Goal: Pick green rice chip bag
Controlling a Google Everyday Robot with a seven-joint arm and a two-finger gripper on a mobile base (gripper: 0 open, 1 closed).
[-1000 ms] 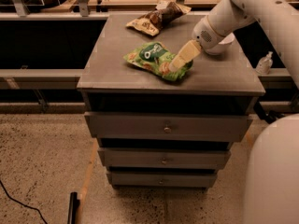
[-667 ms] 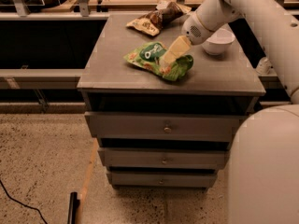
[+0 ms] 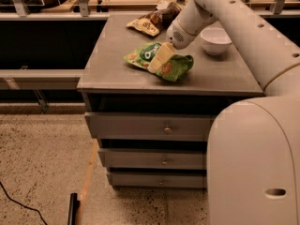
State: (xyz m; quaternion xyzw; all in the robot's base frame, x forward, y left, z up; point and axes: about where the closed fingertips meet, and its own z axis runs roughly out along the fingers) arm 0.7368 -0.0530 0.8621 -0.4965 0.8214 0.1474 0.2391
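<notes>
I've brought the gripper (image 3: 158,61) toward nine o'clock onto the middle of the bag (image 3: 180,65), so the grasp looks close; whether it has clamped I cannot tell.

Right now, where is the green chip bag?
In the camera view, the green chip bag lies on the grey cabinet top, left of the white bowl, with the gripper right at its middle.

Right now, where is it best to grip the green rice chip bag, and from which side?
Probably its crumpled middle, from above: the green rice chip bag lies flat on the cabinet top, so the edges give little to pinch. The gripper rests on that middle.
</notes>
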